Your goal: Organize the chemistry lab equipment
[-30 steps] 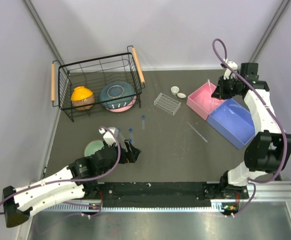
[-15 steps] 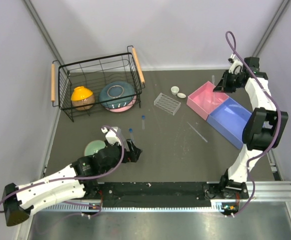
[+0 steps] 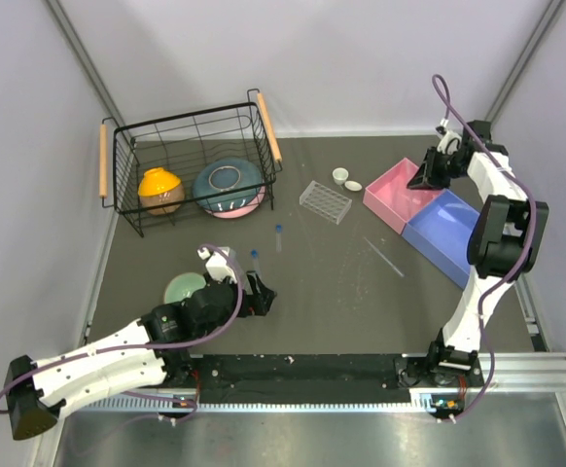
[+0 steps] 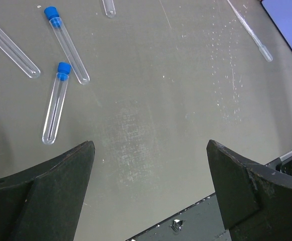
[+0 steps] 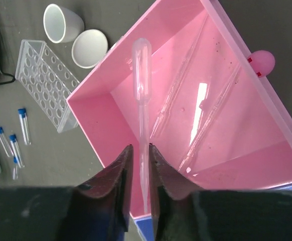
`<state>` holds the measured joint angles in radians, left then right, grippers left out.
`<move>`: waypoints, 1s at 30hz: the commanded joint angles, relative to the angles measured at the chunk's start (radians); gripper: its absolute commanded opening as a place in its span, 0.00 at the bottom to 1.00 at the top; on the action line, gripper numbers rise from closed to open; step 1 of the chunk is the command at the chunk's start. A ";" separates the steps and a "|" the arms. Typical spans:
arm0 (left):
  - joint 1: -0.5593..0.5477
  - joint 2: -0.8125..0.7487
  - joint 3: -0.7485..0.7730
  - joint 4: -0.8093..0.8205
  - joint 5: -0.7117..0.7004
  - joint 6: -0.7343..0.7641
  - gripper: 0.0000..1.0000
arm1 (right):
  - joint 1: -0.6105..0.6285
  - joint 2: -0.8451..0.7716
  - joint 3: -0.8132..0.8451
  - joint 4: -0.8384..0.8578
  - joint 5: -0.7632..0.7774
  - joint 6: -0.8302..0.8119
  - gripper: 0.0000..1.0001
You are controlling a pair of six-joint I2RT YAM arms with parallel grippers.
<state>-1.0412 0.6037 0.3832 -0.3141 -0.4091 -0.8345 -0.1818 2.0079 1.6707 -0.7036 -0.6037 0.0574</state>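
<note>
My right gripper (image 5: pixel 140 146) hangs over the pink bin (image 5: pixel 101 115) with a clear pipette (image 5: pixel 141 75) running between its nearly closed jaws, bulb end away from me. Two more pipettes (image 5: pixel 178 90) lie inside the bin. Another pipette (image 3: pixel 384 257) lies on the table. The clear tube rack (image 3: pixel 325 201) and two white cups (image 3: pixel 340 176) sit left of the pink bin. Blue-capped tubes (image 4: pixel 55 108) lie loose ahead of my left gripper (image 4: pixel 149 144), which is wide open and holds nothing.
A blue bin (image 3: pixel 448 236) adjoins the pink one on the near right. The black wire basket (image 3: pixel 191 165) with an orange and a blue bowl stands at the back left. A green bowl (image 3: pixel 183 288) sits beside my left arm.
My right wrist rose toward the back wall, then came back over the pink bin's far corner, still with the pipette. Its jaws have eased slightly apart. My left arm barely moved.
</note>
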 commanded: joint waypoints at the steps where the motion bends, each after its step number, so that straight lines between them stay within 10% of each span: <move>1: 0.003 -0.009 0.022 0.063 0.013 -0.005 0.99 | -0.007 -0.044 -0.019 0.016 -0.010 -0.017 0.23; 17: 0.004 -0.032 0.017 0.072 0.055 -0.029 0.99 | -0.004 -0.568 -0.380 0.009 -0.349 -0.267 0.54; 30: 0.003 -0.022 0.005 0.060 0.089 -0.064 0.99 | 0.149 -1.026 -0.672 -0.135 -0.435 -0.690 0.99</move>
<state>-1.0412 0.5808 0.3832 -0.2844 -0.3298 -0.8810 -0.1104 1.0908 1.0691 -0.7853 -1.0073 -0.4229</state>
